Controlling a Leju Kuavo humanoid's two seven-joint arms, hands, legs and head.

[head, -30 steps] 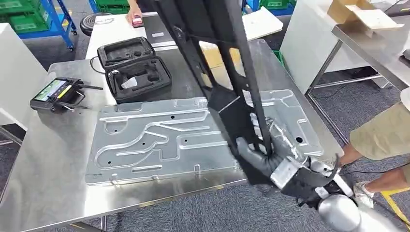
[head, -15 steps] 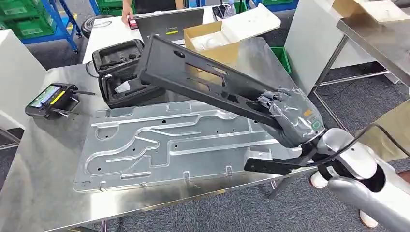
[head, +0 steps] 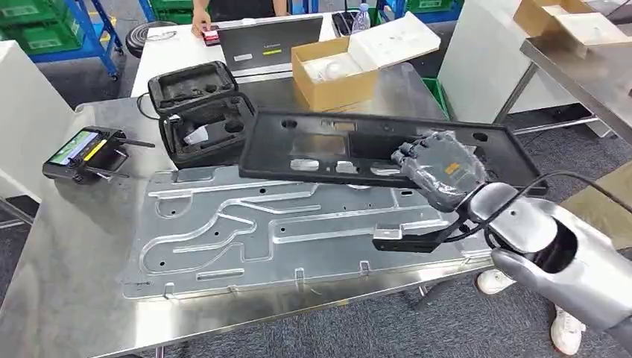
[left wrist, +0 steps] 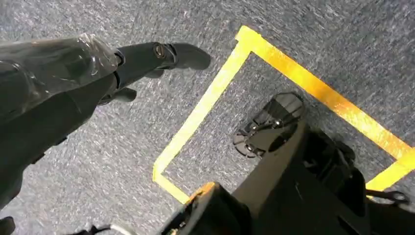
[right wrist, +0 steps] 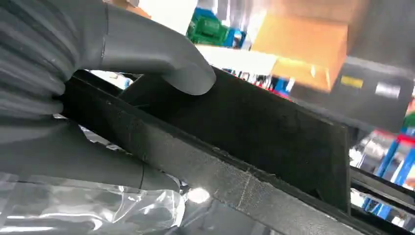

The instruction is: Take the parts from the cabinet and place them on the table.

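A long black plastic panel [head: 350,145] with several cut-outs hangs nearly flat, just above the far edge of a large silver stamped plate [head: 246,231] on the steel table [head: 67,246]. My right hand [head: 440,168], wrapped in clear film, grips the panel near its right end. In the right wrist view the grey thumb [right wrist: 161,58] lies over the panel's edge [right wrist: 254,142]. My left hand [left wrist: 73,83] hangs over grey carpet with a finger stretched out and nothing in it.
Behind the panel stand an open black foam case [head: 201,112], a cardboard box [head: 335,74] and a laptop [head: 272,41]. A handheld controller [head: 82,153] lies at the table's left. A person's hand [head: 203,21] is at the far table, and a shoe [head: 566,328] by my right arm.
The black panel has swung down from almost upright to nearly flat across the table, still in my right hand. My right arm has turned with it.
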